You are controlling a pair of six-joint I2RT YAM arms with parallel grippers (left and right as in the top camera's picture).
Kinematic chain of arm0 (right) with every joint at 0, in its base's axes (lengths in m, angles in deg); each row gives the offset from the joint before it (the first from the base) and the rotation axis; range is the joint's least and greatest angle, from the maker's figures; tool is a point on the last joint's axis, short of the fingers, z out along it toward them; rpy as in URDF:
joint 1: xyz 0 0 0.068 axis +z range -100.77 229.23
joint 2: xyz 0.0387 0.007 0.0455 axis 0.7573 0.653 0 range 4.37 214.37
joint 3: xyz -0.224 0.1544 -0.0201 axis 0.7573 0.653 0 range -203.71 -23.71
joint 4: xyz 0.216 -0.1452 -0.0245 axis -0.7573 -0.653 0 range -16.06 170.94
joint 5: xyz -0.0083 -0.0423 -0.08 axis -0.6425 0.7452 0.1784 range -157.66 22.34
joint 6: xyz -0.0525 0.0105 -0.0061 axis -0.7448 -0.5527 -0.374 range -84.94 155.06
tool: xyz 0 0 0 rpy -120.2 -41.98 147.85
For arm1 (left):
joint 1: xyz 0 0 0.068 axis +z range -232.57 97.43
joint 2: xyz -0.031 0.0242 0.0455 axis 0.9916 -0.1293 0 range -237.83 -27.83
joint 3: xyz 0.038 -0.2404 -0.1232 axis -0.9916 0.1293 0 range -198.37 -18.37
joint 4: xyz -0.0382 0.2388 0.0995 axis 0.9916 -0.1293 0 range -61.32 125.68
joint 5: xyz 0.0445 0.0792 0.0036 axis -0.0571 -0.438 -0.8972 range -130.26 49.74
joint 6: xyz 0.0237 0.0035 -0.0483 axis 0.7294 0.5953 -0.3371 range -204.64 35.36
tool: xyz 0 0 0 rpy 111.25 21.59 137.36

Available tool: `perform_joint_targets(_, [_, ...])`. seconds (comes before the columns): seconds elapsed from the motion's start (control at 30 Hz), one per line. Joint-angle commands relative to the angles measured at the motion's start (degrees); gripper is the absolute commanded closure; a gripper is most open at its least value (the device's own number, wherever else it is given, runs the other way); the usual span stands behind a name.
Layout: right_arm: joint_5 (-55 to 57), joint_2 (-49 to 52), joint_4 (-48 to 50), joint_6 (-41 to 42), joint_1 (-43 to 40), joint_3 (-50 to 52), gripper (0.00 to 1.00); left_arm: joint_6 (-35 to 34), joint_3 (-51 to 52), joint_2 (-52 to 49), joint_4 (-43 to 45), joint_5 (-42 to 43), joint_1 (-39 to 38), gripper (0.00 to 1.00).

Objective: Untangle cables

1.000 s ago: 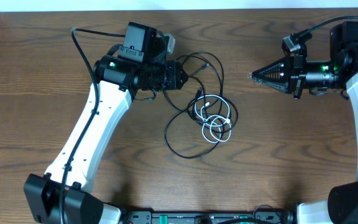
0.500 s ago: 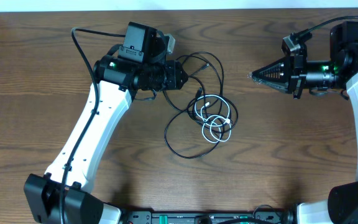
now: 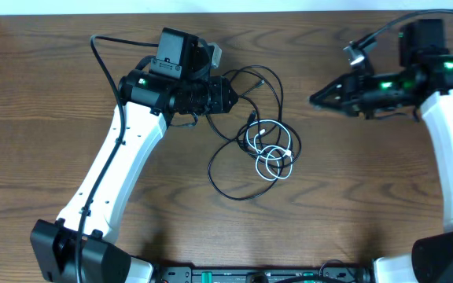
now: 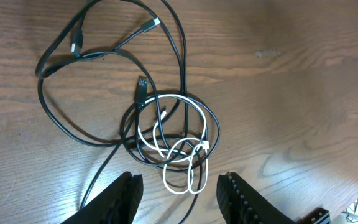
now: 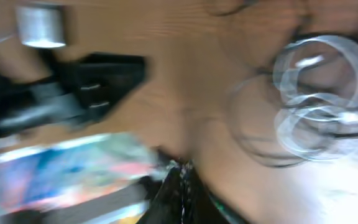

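A long black cable (image 3: 228,168) lies in loose loops on the wooden table, tangled with a shorter white cable (image 3: 272,149) coiled at mid-table. In the left wrist view the white coil (image 4: 182,149) sits inside black loops (image 4: 73,121). My left gripper (image 3: 231,94) is open and empty, just left of the tangle; its fingers (image 4: 178,190) are high above the table, up and left of the white loop. My right gripper (image 3: 318,99) is shut and empty, right of the tangle and apart from it. The right wrist view is motion-blurred; its fingers (image 5: 180,177) look pressed together, with the white coil (image 5: 319,106) at the right.
The table's far edge (image 3: 226,13) meets a white strip at the top. Thick black robot wires (image 3: 101,59) loop over the left arm and the right arm (image 3: 376,35). The arm bases stand at the near edge.
My right gripper has moved left and down toward the tangle, tilting as it went. The left arm and the cables have not moved.
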Motion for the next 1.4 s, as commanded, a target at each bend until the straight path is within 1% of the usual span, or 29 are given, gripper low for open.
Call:
perform_joint_targets(0.0, [22.5,0.1,1.6,0.0,4.7,1.0,0.99,1.1,0.3,-0.6,-0.2,-1.2,0.2,0.56])
perform_joint_targets(0.03, [27.0,0.2,2.1,1.3,6.1,1.6,0.97,0.9,0.3,-0.7,-0.2,-1.6,0.2,0.56])
perform_joint_targets(0.07, [30.4,0.4,2.9,2.6,7.4,2.3,0.91,0.7,0.3,-1.0,-0.2,-1.8,0.2,0.56])
perform_joint_targets(0.1, [32.6,0.7,3.7,3.4,8.5,3.0,0.86,0.6,0.3,-1.3,-0.2,-1.8,0.2,0.55])
perform_joint_targets(0.17, [34.1,1.9,5.3,4.0,10.2,4.8,0.76,0.5,0.3,-1.9,-0.2,-1.8,0.2,0.56])
perform_joint_targets(0.2, [34.2,2.8,6.1,4.0,10.8,5.6,0.75,0.5,0.3,-2.2,-0.2,-1.8,0.3,0.55])
perform_joint_targets(0.33, [34.0,8.2,7.3,3.9,12.3,7.3,0.76,-2.7,0.3,-2.5,0.1,-1.8,2.0,0.55])
perform_joint_targets(0.47, [34.0,14.8,7.8,2.0,13.7,7.4,0.78,-3.7,0.3,-2.5,0.3,-1.8,4.3,0.56])
perform_joint_targets(0.6, [33.9,20.4,9.3,2.0,14.9,7.4,0.81,-3.9,0.3,-2.5,0.3,-1.6,5.4,0.55])
perform_joint_targets(0.73, [33.9,23.6,10.6,2.0,15.5,7.4,0.80,-3.8,0.3,-2.5,0.2,-1.6,5.4,0.55])
perform_joint_targets(0.97, [34.0,25.5,11.8,2.3,15.7,7.4,0.78,-3.8,0.3,-2.6,0.0,-1.8,5.4,0.55])
perform_joint_targets(1.1, [34.0,25.5,11.2,3.6,15.8,7.5,0.75,-3.8,0.3,-2.6,0.0,-1.8,5.4,0.55])
perform_joint_targets(1.37, [33.9,25.5,8.8,3.8,17.5,7.5,0.58,-3.8,0.3,-2.6,0.0,-1.8,5.4,0.55])
